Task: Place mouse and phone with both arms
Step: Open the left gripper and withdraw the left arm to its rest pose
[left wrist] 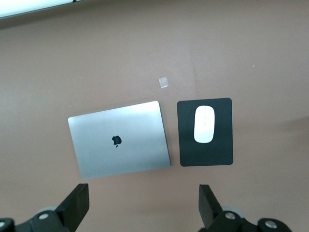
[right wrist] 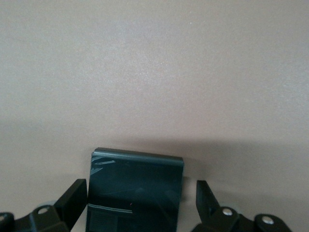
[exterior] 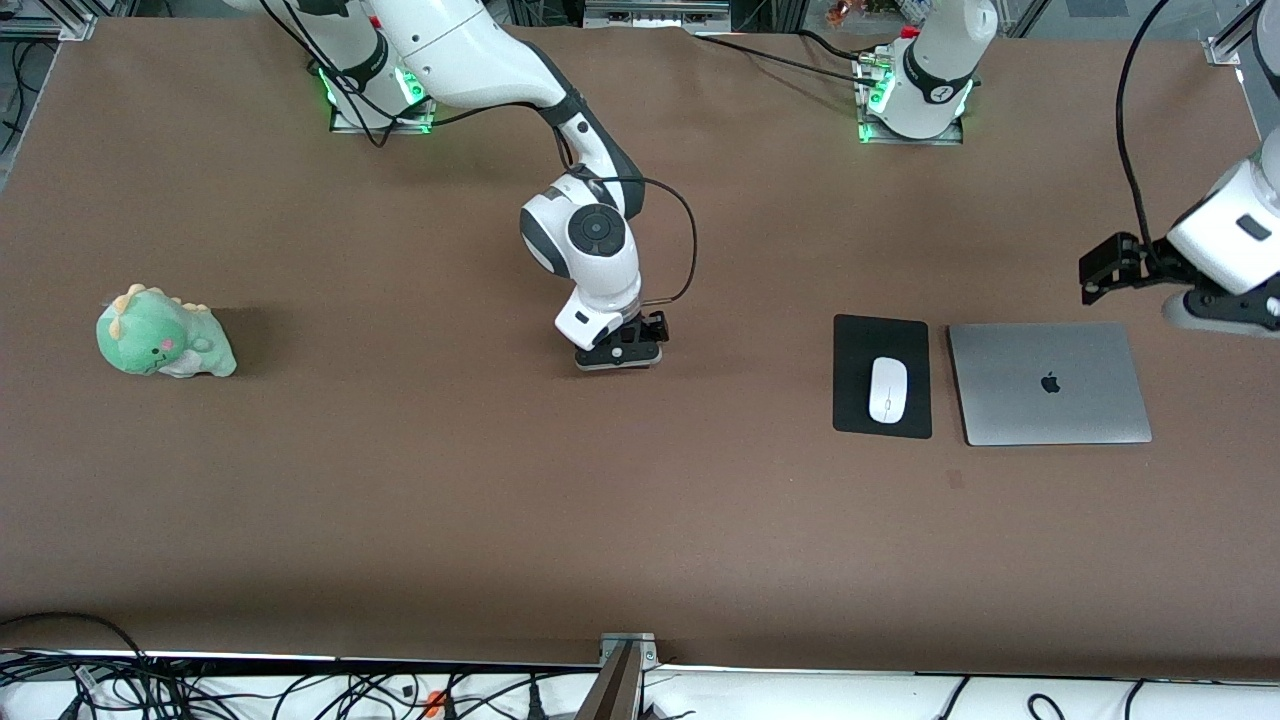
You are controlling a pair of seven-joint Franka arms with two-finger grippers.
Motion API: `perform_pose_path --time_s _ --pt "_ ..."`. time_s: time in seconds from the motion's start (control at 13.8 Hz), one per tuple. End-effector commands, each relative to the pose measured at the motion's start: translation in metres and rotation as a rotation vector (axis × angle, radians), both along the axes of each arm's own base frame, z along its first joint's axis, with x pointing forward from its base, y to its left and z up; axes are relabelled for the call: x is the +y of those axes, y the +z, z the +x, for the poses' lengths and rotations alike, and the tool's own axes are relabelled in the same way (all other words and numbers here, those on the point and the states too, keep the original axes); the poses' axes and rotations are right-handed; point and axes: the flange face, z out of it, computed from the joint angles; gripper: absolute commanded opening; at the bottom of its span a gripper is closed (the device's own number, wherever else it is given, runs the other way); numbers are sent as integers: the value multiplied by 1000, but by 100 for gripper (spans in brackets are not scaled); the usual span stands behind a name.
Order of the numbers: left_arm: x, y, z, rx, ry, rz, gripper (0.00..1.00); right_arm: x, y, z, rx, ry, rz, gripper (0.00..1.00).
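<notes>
Mouse already sits on the mouse pad beside the closed laptop, toward the left arm's end of the table. Left gripper hangs wide open, empty, above the table near the laptop. Right gripper is low at mid-table, fingers spread either side of the phone, no grip evident. Phone placing looks unfinished or just done.

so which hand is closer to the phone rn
Right. The right hand is low over the phone, open fingers on either side of it. The left hand hangs open above the laptop toward the left arm's end of the table.
</notes>
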Motion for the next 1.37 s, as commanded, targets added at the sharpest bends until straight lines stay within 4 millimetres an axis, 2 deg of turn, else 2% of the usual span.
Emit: perform_pose_path --time_s 0.0,0.14,0.36,0.51,0.58,0.72,0.8,0.87,1.01,1.23,1.3 --pt "2 -7 -25 -64 -29 -14 100 5 1 3 -10 -20 17 100" --pt "3 -10 -25 -54 -28 -14 100 6 -8 0 -1 -44 12 100" --pt "-4 -9 -28 -17 -27 -10 100 17 -10 -8 -21 -30 21 100" --pt "-4 -8 -31 5 -25 -10 100 17 -21 -9 -27 -28 26 100" --pt "-5 -8 -31 3 -28 -9 100 17 -22 -9 -28 -22 24 93" --pt "-5 -7 -31 2 -29 -9 100 17 -22 -9 -37 5 12 47" --pt "-5 -7 -31 3 -28 -9 100 16 -21 -8 -39 12 7 39" --pt "-7 -4 -31 -3 -31 -9 100 14 -21 -7 -37 14 3 37" --pt "-11 -3 -31 -4 -42 -9 100 6 -9 4 -6 44 -40 24" --pt "-7 -4 -31 -1 -39 -9 100 -29 32 51 95 80 -121 21" --pt "-5 -4 -31 1 -37 -9 100 -47 49 67 119 98 -132 20"
